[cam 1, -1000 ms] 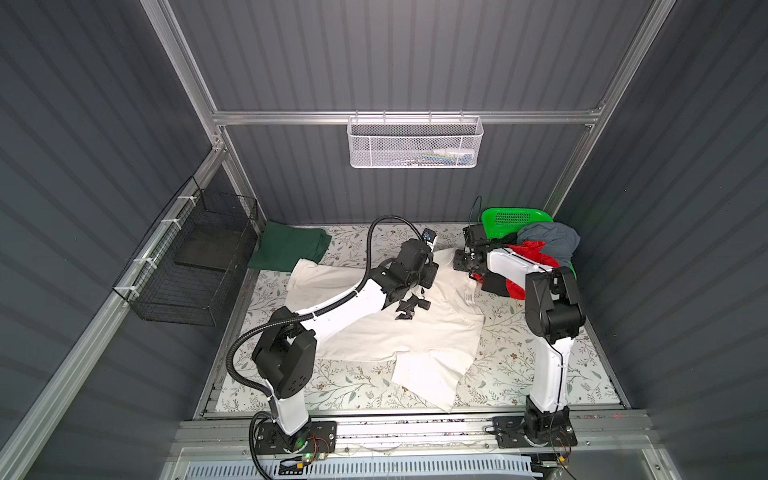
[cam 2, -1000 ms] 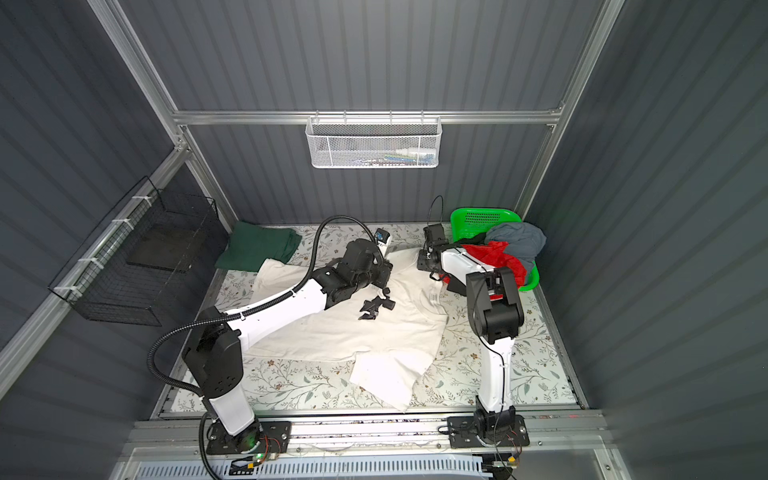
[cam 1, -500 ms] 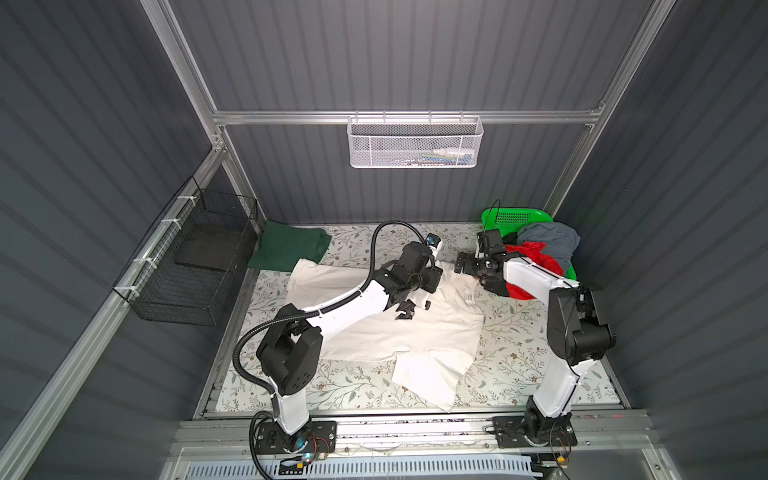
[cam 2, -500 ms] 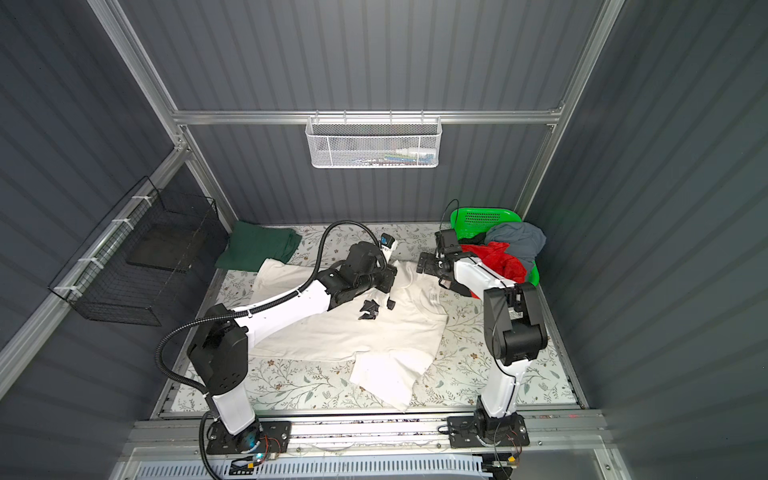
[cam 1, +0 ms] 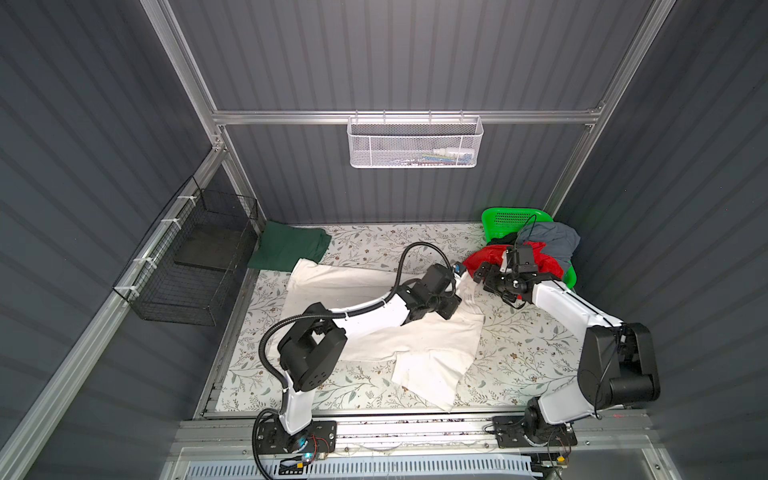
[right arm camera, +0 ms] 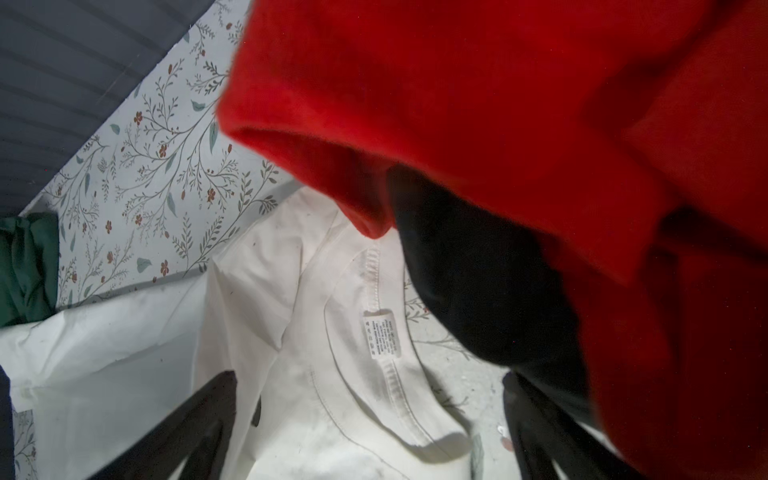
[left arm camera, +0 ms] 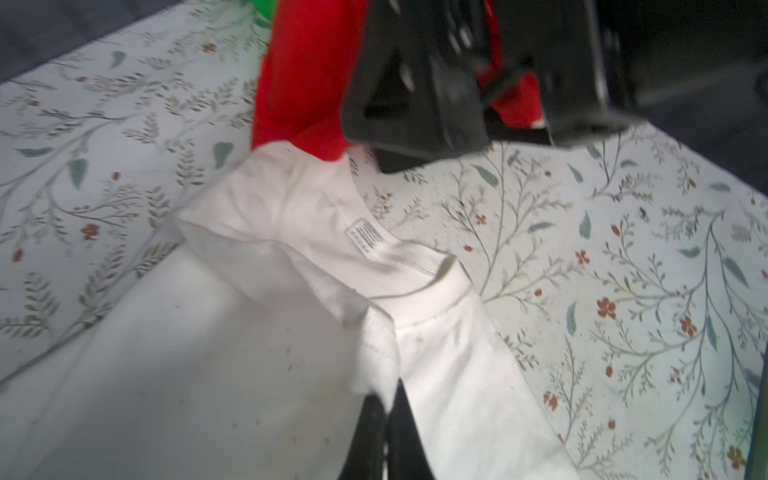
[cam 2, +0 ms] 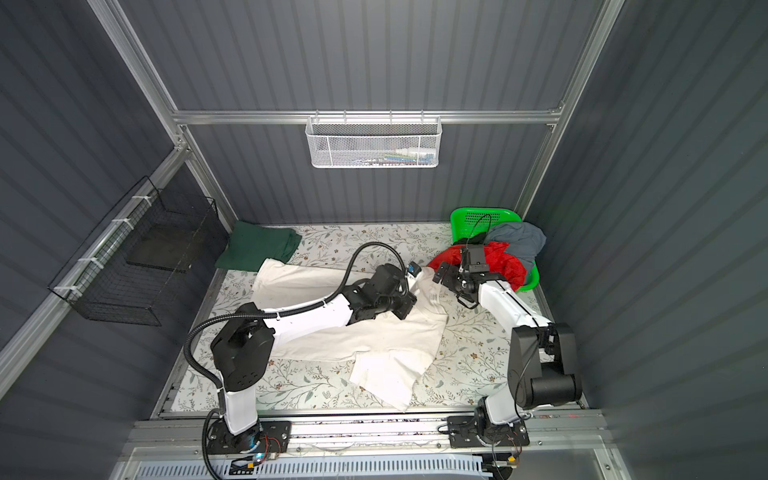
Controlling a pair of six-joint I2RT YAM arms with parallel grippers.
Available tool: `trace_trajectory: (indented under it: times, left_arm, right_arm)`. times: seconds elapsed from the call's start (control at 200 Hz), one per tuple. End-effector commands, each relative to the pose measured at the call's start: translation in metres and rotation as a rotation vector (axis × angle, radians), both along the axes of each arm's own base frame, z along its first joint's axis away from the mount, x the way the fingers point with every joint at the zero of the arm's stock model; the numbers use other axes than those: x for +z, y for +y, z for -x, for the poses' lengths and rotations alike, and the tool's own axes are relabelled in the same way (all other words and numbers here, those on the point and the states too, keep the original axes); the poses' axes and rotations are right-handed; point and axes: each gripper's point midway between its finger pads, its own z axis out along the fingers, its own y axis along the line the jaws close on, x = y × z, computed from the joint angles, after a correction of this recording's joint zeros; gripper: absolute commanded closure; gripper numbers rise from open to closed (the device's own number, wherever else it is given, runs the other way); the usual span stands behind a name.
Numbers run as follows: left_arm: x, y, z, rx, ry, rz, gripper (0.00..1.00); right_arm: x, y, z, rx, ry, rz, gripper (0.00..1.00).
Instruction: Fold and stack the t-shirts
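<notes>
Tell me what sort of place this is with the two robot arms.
Probably a robot lab cell for laundry-folding trials, not a home: ribbed grey wall panels on an aluminium frame, arms bolted to a base rail, an off-white t-shirt lying on the floral tabletop.

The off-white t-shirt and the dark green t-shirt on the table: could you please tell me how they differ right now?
The off-white t-shirt lies spread and rumpled across the middle; the dark green t-shirt sits folded in the far left corner. The left hand pinches the off-white one near its collar; no hand touches the dark green one. Both rest on the floral table.
</notes>
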Motion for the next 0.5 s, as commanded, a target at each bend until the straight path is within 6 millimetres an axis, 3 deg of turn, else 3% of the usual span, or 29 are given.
trace_trajectory:
  times: [0.0,0.02,0.03,0.1,0.15,0.255,0.495]
  left_arm:
    - [-0.008,-0.001,0.018,-0.058,-0.053,-0.084,0.83]
    - [-0.005,-0.001,0.017,-0.05,-0.07,-0.085,0.73]
    - [-0.014,0.005,0.02,-0.046,-0.066,-0.107,0.69]
    - [-0.014,0.016,0.019,-0.013,-0.099,-0.117,0.59]
    - [-0.007,0.026,0.014,0.038,-0.137,-0.105,0.41]
    - [0.012,0.042,0.007,0.107,-0.208,-0.089,0.47]
    - [0.036,0.088,-0.015,0.366,-0.287,-0.137,0.29]
  right_arm:
    - [-0.005,-0.001,0.008,0.014,0.03,0.007,0.02]
    - [-0.005,0.001,0.008,0.024,0.029,0.002,0.02]
    - [-0.005,0.002,0.008,0.031,0.031,-0.001,0.02]
    - [-0.007,0.009,0.008,0.058,0.038,-0.021,0.04]
    - [-0.009,0.015,0.008,0.077,0.041,-0.033,0.05]
    - [-0.011,0.032,0.008,0.128,0.047,-0.037,0.08]
    - [-0.025,0.074,0.006,0.232,0.08,-0.024,0.17]
